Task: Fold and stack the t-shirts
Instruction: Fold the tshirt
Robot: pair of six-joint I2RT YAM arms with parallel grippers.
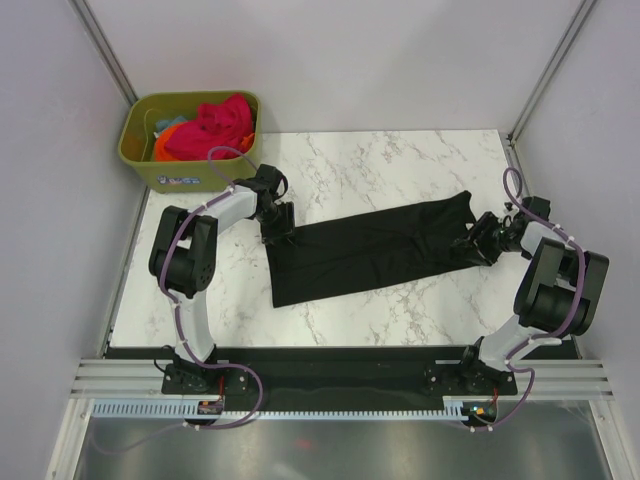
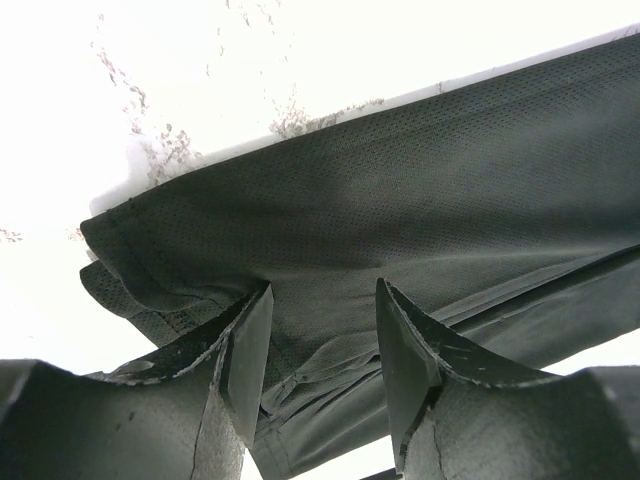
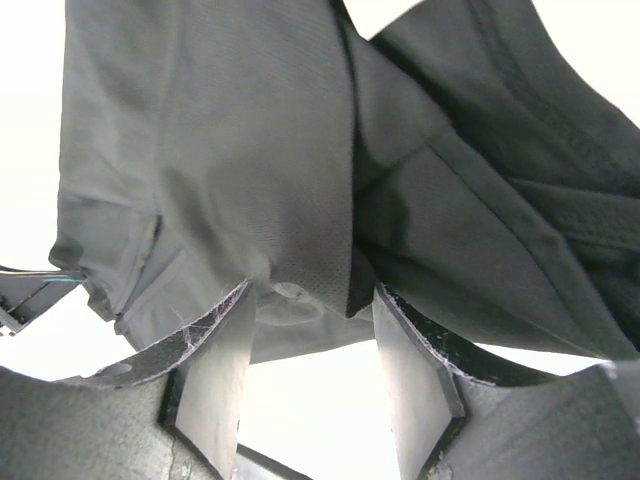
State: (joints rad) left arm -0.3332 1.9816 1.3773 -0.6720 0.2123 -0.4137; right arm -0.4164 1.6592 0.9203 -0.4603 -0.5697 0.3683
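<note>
We find the black t-shirt (image 1: 370,250) lying flat on the marble table (image 1: 400,160). It is folded into a long band that runs from the left gripper (image 1: 277,226) to the right gripper (image 1: 480,243). Each gripper sits low at one short end of the band.

Left gripper: we see the jaws spread. The fingers (image 2: 245,350) stand apart. A doubled hem of the shirt lies in the gap between them and extends forward past the tips. The cloth fills the gap, and the fingers are not pressed together on it.

Right gripper: we see the jaws spread as well. Bunched cloth lies directly ahead of its fingers (image 3: 215,360), with one fold reaching back to the tips. Bright table shows in the gap behind that fold.

Beyond the left gripper, on its outer side and close to it, stands the olive-green bin (image 1: 180,180). It holds a pink-red t-shirt (image 1: 215,125) and, beside that, an orange t-shirt (image 1: 163,148).
</note>
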